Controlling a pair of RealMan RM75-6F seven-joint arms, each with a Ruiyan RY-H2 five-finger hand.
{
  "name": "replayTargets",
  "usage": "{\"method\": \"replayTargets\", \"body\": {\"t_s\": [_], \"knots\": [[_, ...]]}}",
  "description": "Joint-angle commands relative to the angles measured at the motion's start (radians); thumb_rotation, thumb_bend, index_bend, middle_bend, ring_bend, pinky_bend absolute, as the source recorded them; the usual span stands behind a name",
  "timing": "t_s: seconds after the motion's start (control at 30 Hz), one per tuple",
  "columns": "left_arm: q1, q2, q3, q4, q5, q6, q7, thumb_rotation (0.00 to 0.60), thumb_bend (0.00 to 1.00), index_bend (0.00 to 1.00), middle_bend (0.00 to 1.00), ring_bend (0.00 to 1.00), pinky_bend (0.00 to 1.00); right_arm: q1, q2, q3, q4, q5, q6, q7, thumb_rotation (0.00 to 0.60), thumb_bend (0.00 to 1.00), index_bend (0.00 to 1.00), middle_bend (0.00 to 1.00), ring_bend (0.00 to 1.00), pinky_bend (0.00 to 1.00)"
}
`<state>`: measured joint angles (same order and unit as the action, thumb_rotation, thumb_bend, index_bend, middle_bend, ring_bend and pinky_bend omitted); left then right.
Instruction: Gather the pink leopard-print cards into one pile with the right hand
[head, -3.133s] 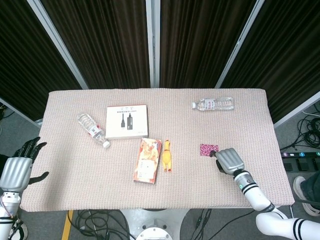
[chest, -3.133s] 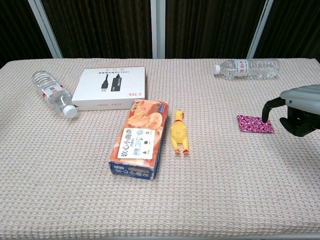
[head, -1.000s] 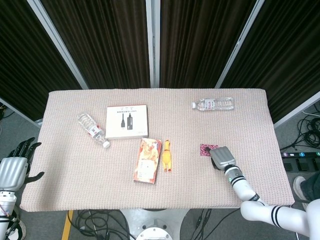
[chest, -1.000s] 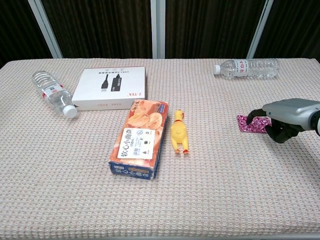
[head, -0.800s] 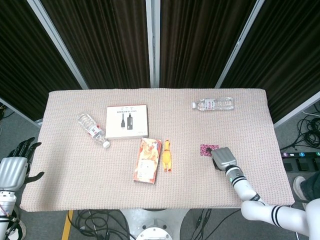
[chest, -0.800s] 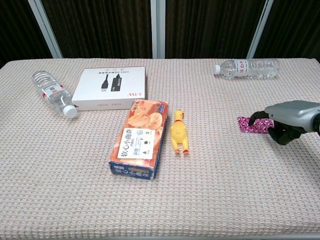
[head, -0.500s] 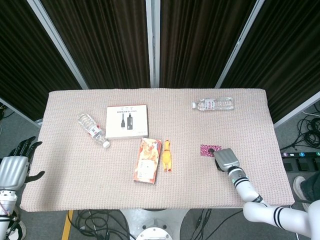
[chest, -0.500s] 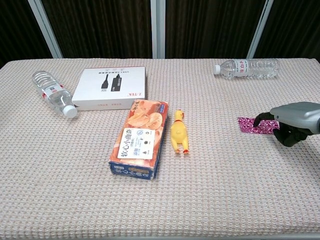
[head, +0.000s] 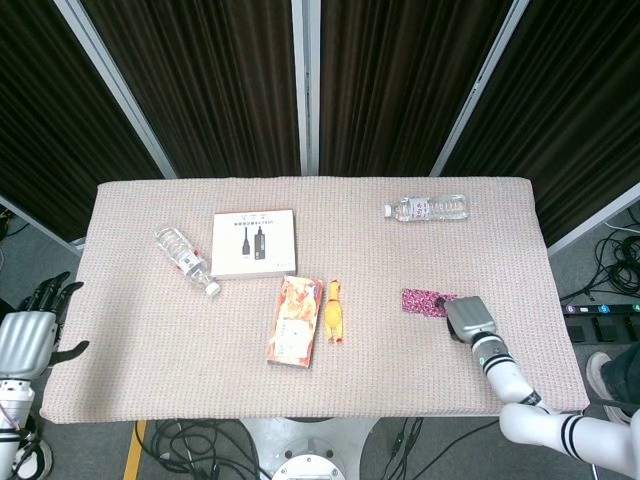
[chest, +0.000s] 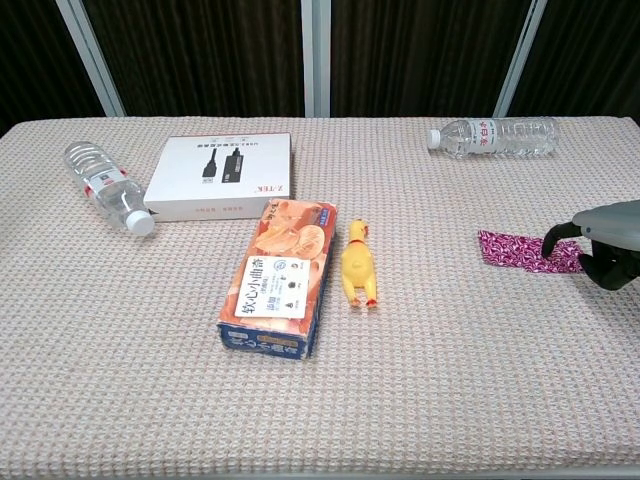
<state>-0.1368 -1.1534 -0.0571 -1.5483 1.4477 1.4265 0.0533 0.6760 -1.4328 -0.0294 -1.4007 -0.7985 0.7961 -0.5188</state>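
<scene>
Right hand fingertip on spread pink cards, right side of table

Pink leopard-print cards (chest: 528, 251) lie flat on the woven table cover (chest: 450, 380), right of centre, fanned sideways into a long strip rather than one neat stack. Same cards seen from above (head: 425, 302), just left of the right hand.

Right hand (chest: 607, 240) sits at the right edge of the chest view, palm down, fingers curled; one dark fingertip (chest: 549, 243) presses onto the right end of the card strip. Nothing is gripped: contact from above only. Head view shows the same hand (head: 469, 319) low over the table, touching the cards' right end.

Left hand (head: 28, 330) hangs off the left edge of the table, beside it, fingers apart and slack, holding nothing.

Other items: yellow rubber chicken (chest: 358, 265) lying near centre, orange snack box (chest: 279, 277) just left of it, apart. White product box (chest: 222, 176) further back left. Clear bottle (chest: 104, 186) on its side at far left. Second bottle (chest: 492, 136) on its side at back right, well apart from the cards
</scene>
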Motion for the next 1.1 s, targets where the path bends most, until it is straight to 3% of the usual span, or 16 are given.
{"method": "replayTargets", "body": {"t_s": [0.03,0.57,1.1], "knots": [[-0.001,-0.001,0.0,0.0,0.0,0.0,0.001,0.6,0.0,0.22,0.19,0.13,0.3,-0.003,0.004,-0.004,0.006,0.005,-0.003,0.002,0.6,0.71,0.25,1.0,1.0,1.0],[-0.004,-0.002,-0.004,-0.003,0.001,0.003,0.005,0.6,0.0,0.22,0.19,0.13,0.3,-0.014,0.037,0.031,-0.074,-0.087,0.056,0.056,0.6,0.71,0.25,1.0,1.0,1.0],[0.0,-0.002,-0.004,0.006,-0.001,0.005,-0.009,0.6,0.0,0.22,0.19,0.13,0.3,0.019,-0.016,0.029,-0.069,-0.02,0.029,0.002,0.6,0.71,0.25,1.0,1.0,1.0]]}}
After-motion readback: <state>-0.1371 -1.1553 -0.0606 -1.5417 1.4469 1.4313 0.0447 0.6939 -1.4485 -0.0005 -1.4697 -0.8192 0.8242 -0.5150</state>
